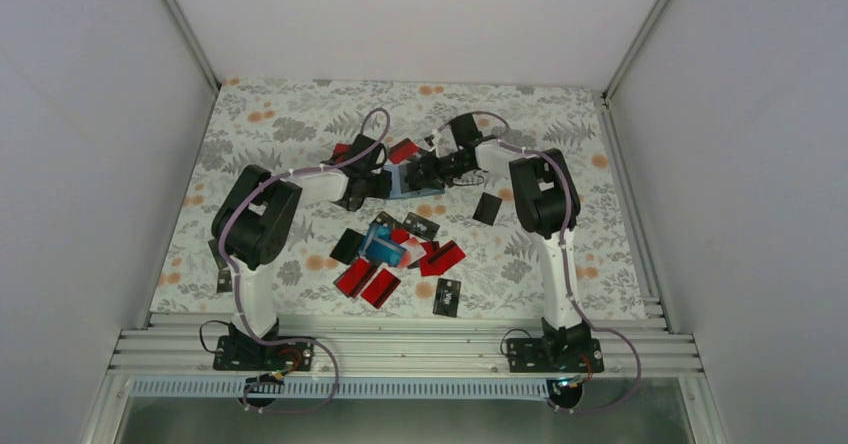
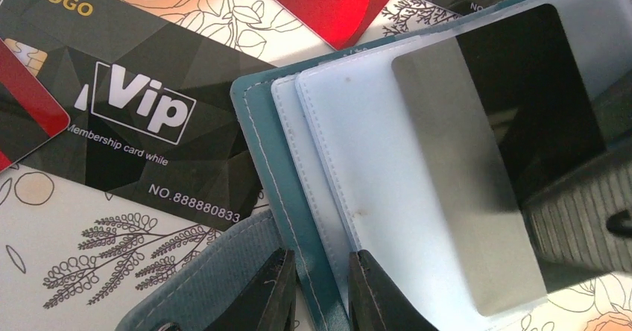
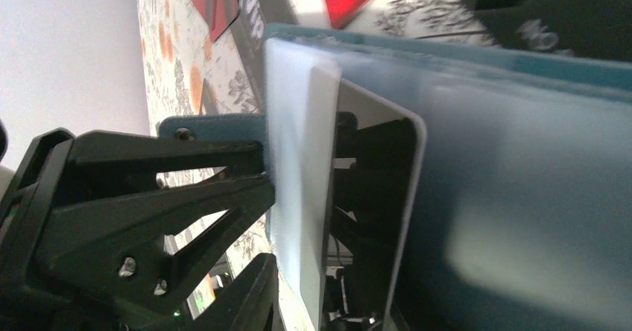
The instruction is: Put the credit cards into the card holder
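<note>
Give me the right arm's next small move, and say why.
Probably keep the right gripper at the card holder and work the card there into a sleeve: one card lies on top of the clear sleeves, the left gripper pinches the holder, and loose cards lie on the table.

1. The overhead view is evenly, softly lit; the arms throw only faint shadows on the bench (image 1: 300, 124), and the white walls (image 1: 80, 164) look bright without blowing out.
2. The left wrist view is bright and crisp on the printed black card (image 2: 141, 122); the card holder (image 2: 257, 144) carries a pale sheen on its clear sleeves, and the left end effector (image 2: 320, 294) at the bottom edge is slightly soft.
3. The right wrist view is blurred close up, with washed-out glare on the sleeve.
</note>
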